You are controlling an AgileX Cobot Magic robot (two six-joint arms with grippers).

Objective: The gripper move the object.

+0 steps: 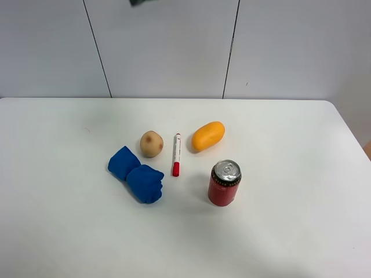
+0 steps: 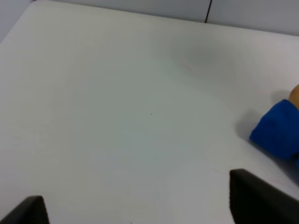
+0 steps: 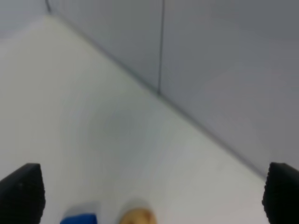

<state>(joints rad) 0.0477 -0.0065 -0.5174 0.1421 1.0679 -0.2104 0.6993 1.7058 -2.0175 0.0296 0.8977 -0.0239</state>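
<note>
The small tan potato point(image 1: 151, 143) with a brown spot lies on the white table point(image 1: 58, 220), left of the marker. Only a blurred bit of an arm shows at the top edge of the exterior high view. In the left wrist view the left gripper point(image 2: 138, 207) is open and empty above bare table; only its dark fingertips point(image 2: 254, 198) show, and the potato's edge point(image 2: 295, 95) peeks in behind the blue cloth point(image 2: 278, 130). In the right wrist view the right gripper point(image 3: 149, 196) is wide open and empty. The potato point(image 3: 135, 217) shows at the bottom edge of the view between its jaws.
A red-capped white marker point(image 1: 176, 154) lies right of the potato. An orange-yellow oval fruit point(image 1: 208, 135) lies beyond it. A red can point(image 1: 224, 183) stands at the front right. A crumpled blue cloth point(image 1: 136, 174) lies in front of the potato. A grey wall point(image 1: 174, 46) backs the table.
</note>
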